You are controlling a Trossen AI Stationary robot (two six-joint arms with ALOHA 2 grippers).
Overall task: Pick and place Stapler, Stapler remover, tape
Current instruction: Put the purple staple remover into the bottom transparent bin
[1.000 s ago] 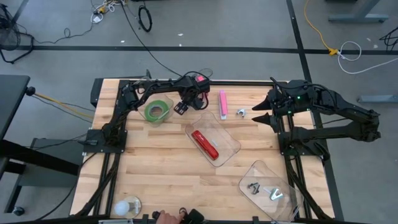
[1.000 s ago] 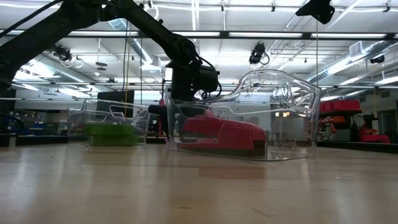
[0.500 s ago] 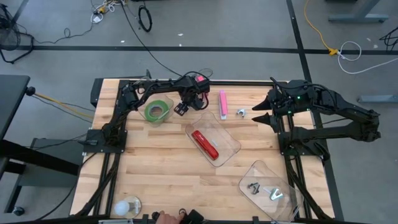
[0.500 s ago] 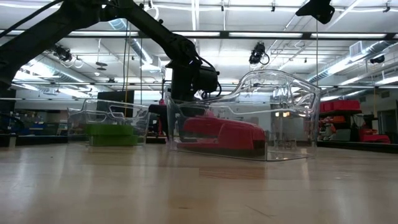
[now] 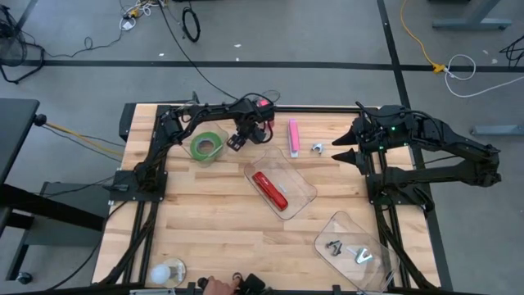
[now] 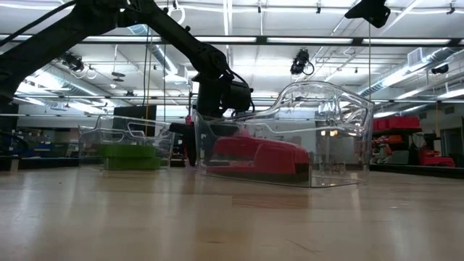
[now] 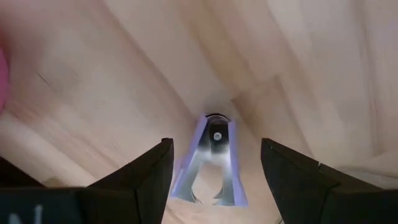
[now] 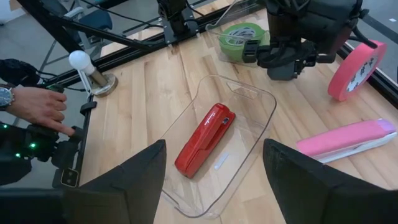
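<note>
Two arms over the table [image 5: 205, 213]; left gripper [image 5: 236, 142] has shifted slightly toward the green tape [image 5: 206, 145], jaws wide, empty. Right gripper [image 5: 344, 153] unchanged, open, empty. Red stapler [image 5: 269, 189] stays in its clear tray [image 5: 303, 190]; staple remover [image 7: 211, 163] lies on bare wood between the left fingers.

Left gripper [image 5: 238, 141] jaws open, pointing down; right gripper [image 5: 342, 152] open, parked.
</note>
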